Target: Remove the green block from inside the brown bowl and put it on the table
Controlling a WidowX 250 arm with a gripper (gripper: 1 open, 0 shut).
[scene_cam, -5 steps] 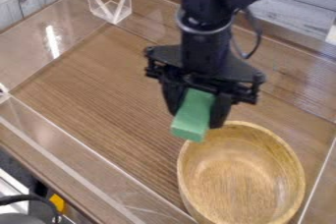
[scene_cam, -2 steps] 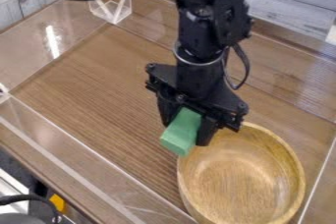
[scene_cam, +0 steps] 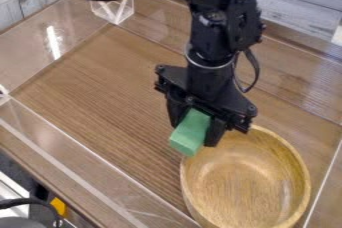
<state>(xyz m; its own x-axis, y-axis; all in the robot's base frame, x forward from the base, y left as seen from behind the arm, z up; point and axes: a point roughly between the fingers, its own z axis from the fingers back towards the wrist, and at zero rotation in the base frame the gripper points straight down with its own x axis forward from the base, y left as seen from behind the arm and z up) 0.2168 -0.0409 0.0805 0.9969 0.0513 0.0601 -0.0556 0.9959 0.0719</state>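
Observation:
The green block [scene_cam: 190, 134] hangs tilted in my gripper [scene_cam: 199, 120], which is shut on its upper end and points straight down. Block and gripper sit at the brown bowl's [scene_cam: 249, 184] back-left rim, low over the table [scene_cam: 94, 82]. The bowl is a wide, shallow, light tan dish at the lower right, and nothing lies in it. Whether the block's lower end touches the tabletop cannot be told. The black arm rises behind toward the top of the view.
Clear acrylic walls [scene_cam: 60, 147] edge the table along the left and front sides. A small clear acrylic stand [scene_cam: 116, 9] sits at the back left. The bowl's rim lies right beside the block.
The gripper has come down toward the table with the green block still in it, and its wrist has rolled slightly. The bowl has stayed put.

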